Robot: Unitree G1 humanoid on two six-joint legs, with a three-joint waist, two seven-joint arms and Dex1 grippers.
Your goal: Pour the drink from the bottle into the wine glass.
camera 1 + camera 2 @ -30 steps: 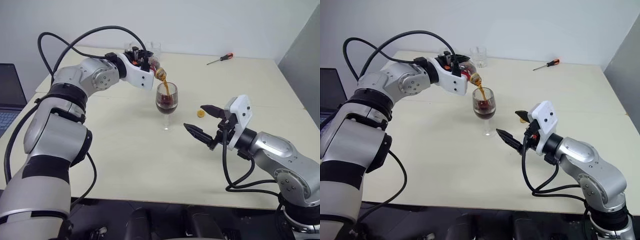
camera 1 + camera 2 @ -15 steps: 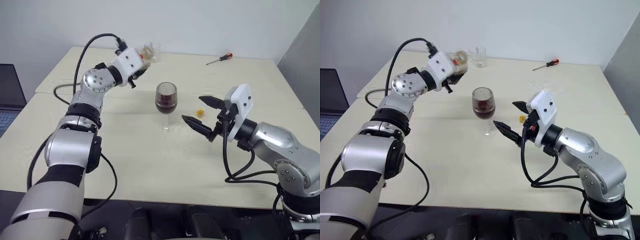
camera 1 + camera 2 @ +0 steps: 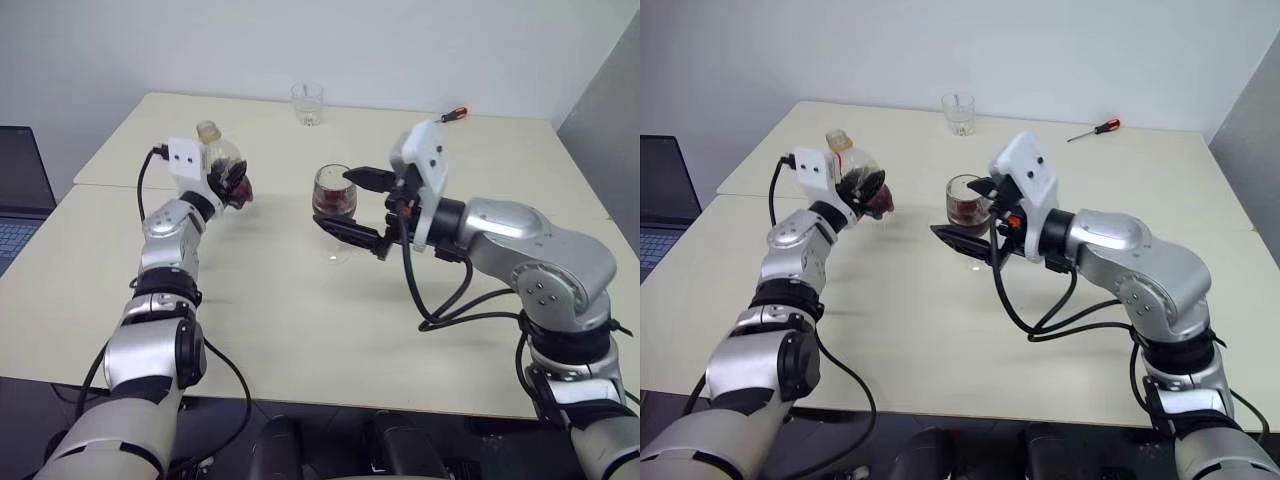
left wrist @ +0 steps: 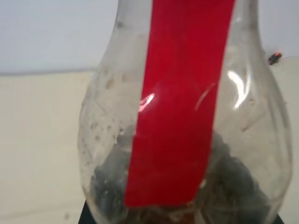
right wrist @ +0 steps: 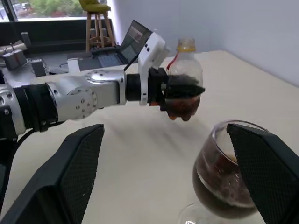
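My right gripper (image 3: 352,206), fingers spread, is near the upright wine glass (image 3: 333,196) mid-frame, while my left gripper (image 3: 236,184) grasps the bottle (image 3: 217,160) upper left.

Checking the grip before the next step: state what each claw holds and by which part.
The left claw holds the bottle upright around its rounded body. The right claw holds nothing; it stands open near the wine glass.
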